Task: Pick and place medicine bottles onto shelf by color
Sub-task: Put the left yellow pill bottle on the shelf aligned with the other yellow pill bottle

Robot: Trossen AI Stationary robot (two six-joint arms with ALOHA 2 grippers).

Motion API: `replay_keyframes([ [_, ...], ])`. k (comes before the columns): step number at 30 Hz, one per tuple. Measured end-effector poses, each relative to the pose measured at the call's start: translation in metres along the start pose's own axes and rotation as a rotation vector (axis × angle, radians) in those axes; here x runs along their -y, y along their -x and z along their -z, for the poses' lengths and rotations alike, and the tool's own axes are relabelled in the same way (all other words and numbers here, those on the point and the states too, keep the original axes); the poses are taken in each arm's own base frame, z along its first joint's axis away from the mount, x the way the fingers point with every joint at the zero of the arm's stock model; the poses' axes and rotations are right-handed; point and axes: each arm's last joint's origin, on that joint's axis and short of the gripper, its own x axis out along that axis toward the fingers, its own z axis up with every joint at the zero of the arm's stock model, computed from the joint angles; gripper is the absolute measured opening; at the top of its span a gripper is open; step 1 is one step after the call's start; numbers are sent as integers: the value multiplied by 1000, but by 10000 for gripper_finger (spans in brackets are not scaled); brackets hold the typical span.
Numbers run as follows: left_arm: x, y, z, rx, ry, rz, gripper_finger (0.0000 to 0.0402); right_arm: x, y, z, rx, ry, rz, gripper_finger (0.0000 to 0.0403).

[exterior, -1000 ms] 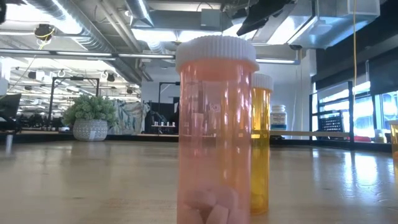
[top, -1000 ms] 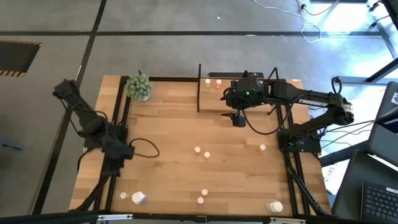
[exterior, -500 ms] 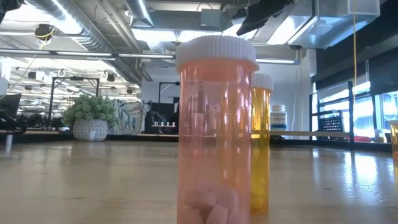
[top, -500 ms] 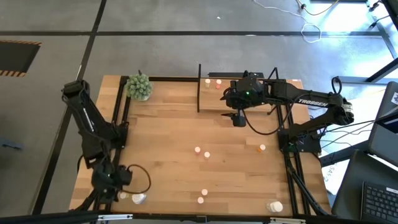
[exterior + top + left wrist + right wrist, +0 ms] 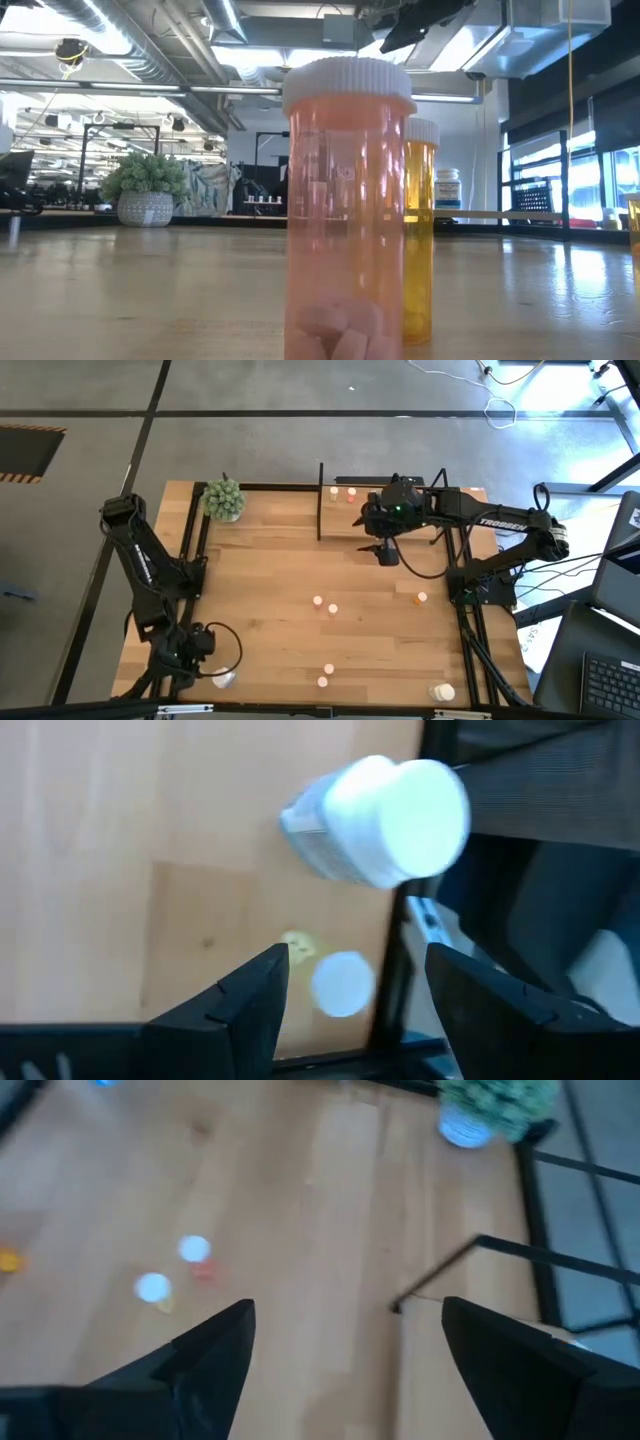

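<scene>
Fingers parted, empty, on both grippers | left gripper (image 5: 196,663) over table's near-left corner, above a small white-capped pill bottle (image 5: 385,820); since the earlier frame it has swung down there | bottle: light, rigid, slick; grip across body | right gripper (image 5: 386,553) by far-edge shelf (image 5: 345,510), unchanged.

You've got glare top right in the high view, bright ceiling lights (image 5: 250,52) in the low view, both wrist views motion-blurred.
</scene>
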Motion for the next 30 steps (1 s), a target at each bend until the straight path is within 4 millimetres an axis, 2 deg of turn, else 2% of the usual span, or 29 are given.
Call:
replay_keyframes([
  [13,-4,0,1,2,-16,-41,230,0,0,0,14,-34,-39,323],
  [30,1,-1,13,-28,-56,-8,230,0,0,0,15,-31,-39,323],
])
